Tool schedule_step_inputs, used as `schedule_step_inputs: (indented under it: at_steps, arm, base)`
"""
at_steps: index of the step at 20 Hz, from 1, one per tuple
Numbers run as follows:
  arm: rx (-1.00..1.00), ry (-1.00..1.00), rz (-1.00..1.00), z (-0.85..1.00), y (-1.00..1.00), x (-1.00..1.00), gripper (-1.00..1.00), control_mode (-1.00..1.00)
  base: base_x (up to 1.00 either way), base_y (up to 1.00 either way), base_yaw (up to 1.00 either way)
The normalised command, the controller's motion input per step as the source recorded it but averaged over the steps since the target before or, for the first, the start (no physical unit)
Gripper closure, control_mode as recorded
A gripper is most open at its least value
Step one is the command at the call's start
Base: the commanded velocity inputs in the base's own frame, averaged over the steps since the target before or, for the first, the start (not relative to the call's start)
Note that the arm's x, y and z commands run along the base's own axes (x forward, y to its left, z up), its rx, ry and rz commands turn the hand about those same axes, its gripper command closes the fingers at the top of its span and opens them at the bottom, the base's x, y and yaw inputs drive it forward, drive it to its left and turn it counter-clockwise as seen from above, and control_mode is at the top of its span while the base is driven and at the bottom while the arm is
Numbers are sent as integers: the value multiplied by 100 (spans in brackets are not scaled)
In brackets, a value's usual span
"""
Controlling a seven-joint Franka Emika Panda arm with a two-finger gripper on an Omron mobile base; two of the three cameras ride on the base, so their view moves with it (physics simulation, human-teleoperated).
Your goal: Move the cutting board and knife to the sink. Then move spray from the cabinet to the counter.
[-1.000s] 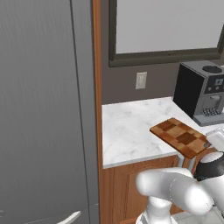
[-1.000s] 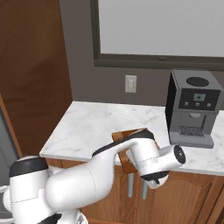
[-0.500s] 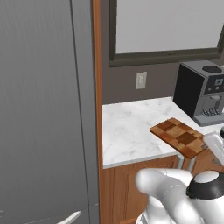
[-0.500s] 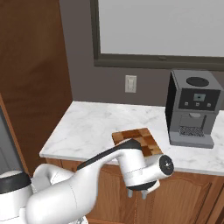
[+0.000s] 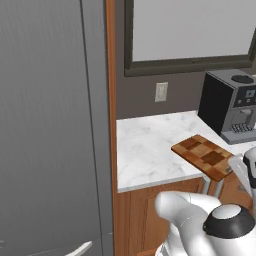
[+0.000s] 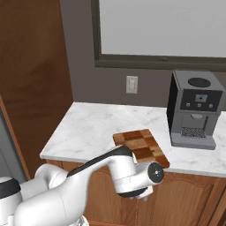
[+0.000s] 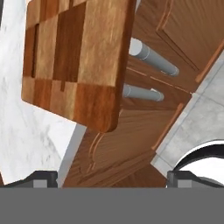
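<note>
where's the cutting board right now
The cutting board lies on the white counter, left of the coffee machine, its near corner overhanging the front edge above the cabinet handles.

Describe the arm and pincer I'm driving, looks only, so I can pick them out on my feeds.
The arm is glossy white with rounded shell segments and dark grey-black bands at the joints, one round joint cap dark with a pale grey top. No cables or markings show. The pincer has two small dark, blocky finger tips.
</note>
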Motion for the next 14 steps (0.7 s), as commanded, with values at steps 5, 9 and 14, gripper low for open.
schedule_step_inputs:
  at_steps: [5, 9, 14]
  arm:
    - [5, -1, -7, -6, 0, 3, -100, -100]
    - [9, -4, -4, -1, 0, 7, -100, -100]
    - [12, -5, -3, -11, 0, 7, -100, -100]
  base:
    - [0, 0, 0]
    - [0, 0, 0]
    - [0, 0, 0]
